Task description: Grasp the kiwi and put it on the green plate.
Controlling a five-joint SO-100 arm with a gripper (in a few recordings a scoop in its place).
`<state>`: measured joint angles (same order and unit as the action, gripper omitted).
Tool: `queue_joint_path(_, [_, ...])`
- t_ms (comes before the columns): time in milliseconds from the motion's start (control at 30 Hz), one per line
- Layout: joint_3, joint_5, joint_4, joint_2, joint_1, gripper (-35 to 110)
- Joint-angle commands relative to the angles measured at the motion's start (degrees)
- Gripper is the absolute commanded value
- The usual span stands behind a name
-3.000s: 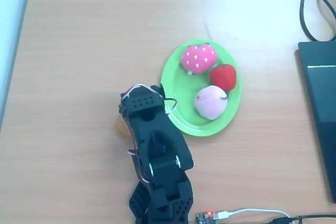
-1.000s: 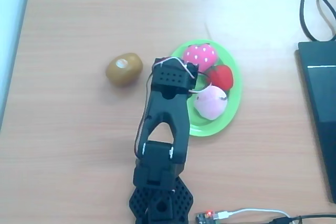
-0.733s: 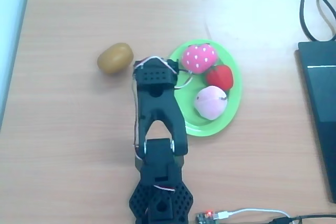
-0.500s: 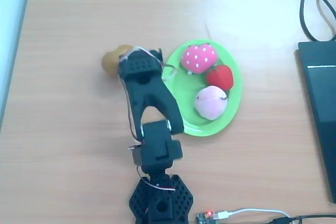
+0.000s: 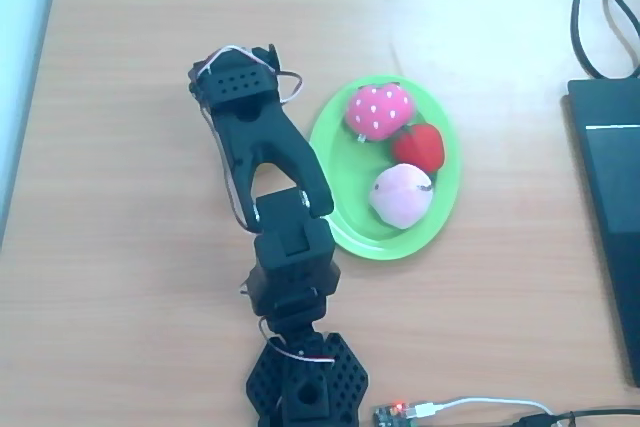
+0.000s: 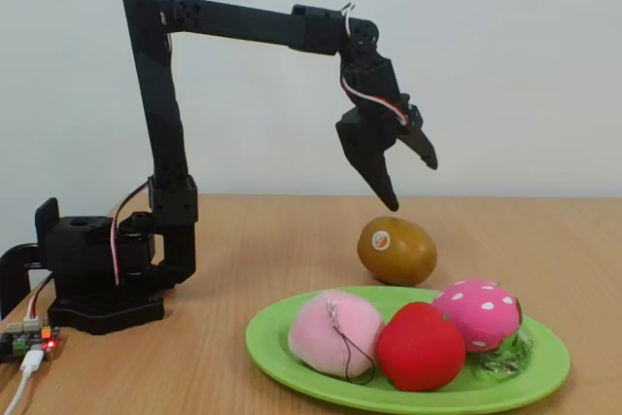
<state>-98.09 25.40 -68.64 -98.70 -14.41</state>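
Note:
The kiwi is an olive-brown oval with a pale sticker spot, lying on the wooden table just behind the green plate. My black gripper hangs open a short way above the kiwi, its fingers pointing down and touching nothing. In the overhead view the gripper is left of the green plate and covers the kiwi. The plate holds a pink dotted strawberry, a red fruit and a pale pink peach.
A dark laptop and black cables lie at the table's right side. The arm's base and a small lit board sit at the near edge. The table's left edge runs beside a pale strip.
The arm has swung left from the plate's edge to above the kiwi, which it now covers in the overhead view. The kiwi shifted far up the table.

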Motion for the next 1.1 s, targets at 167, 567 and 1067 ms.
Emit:
queue_joint_path(167, [-1.49, 0.62, -0.62, -3.96, 0.09, 44])
queue_joint_path(567, [-6.77, 0.53, -0.62, -8.35, 1.93, 42])
queue_joint_path(1067, [-5.98, 1.32, 2.20, -1.23, 4.66, 45])
